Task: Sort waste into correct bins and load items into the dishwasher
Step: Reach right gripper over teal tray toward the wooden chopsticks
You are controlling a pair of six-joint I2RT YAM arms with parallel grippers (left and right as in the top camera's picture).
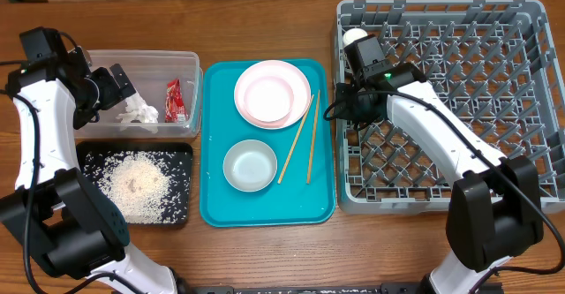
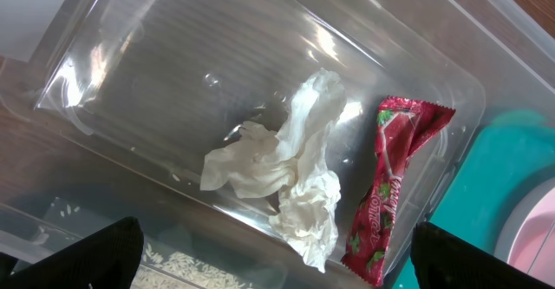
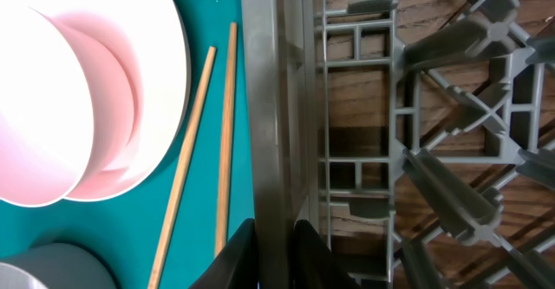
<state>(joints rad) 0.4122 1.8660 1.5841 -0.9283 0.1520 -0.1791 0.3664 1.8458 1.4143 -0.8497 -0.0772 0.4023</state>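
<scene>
The crumpled white tissue (image 1: 138,113) (image 2: 290,176) and the red snack wrapper (image 1: 174,100) (image 2: 390,185) lie in the clear tub (image 1: 190,64). My left gripper (image 1: 122,89) (image 2: 277,241) hangs wide open and empty well above the tissue. The rice (image 1: 137,184) lies in the black tray (image 1: 181,157). My right gripper (image 1: 338,109) (image 3: 270,259) is shut on the left wall (image 3: 273,107) of the grey dish rack (image 1: 441,188). The white cup (image 1: 355,38) sits in the rack's far left corner. The pink plate (image 1: 272,93) (image 3: 165,81), the grey-white bowl (image 1: 250,165) and two chopsticks (image 1: 300,139) (image 3: 186,167) lie on the teal tray.
The teal tray (image 1: 216,206) sits between the bins and the rack, its right edge close to the rack wall. A pinkish bowl appears to sit on the plate. Bare wooden table (image 1: 282,250) runs along the front.
</scene>
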